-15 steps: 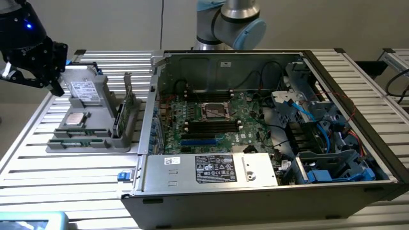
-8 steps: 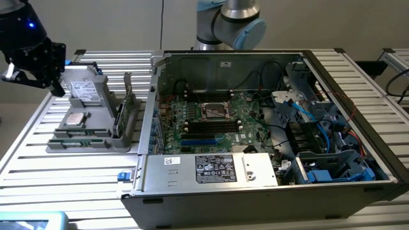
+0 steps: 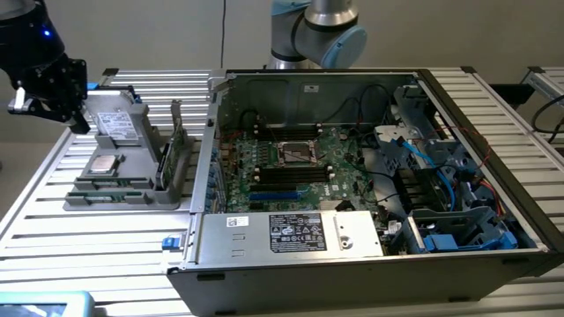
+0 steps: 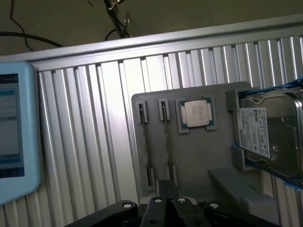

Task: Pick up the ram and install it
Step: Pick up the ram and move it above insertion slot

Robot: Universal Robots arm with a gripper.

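A slatted aluminium worktop [image 3: 97, 231] carried an open computer case [image 3: 352, 277] lying on its side, its motherboard [image 3: 291, 178] facing up. At the exterior view's left, beside the case, sat a grey parts tray [image 3: 141, 181].

The black gripper [image 3: 81, 125] hung high over the ram slots of that tray, to one side of the hard drive [image 3: 115, 124]. In the wrist view the gripper [image 4: 164, 191] pointed along the tray, and its jaws were clenched together with nothing between them. They touched no part.

A device in a pale blue casing [image 4: 14, 132] lay at the edge of the worktop, well apart from the tray. The hard drive filled the far bay of the tray. A larger green card [image 3: 174, 155] stood upright along the tray's side nearest the case. The square silver processor [image 3: 104, 165] lay flat in its recess, in the middle of the tray.

The ram [image 3: 104, 184] stood on its edge in a narrow slot just beside the processor, untouched. In the wrist view it showed as a thin line. A second thin stick [image 4: 144, 142] stood in the neighbouring slot, parallel to the ram and a little apart from it.
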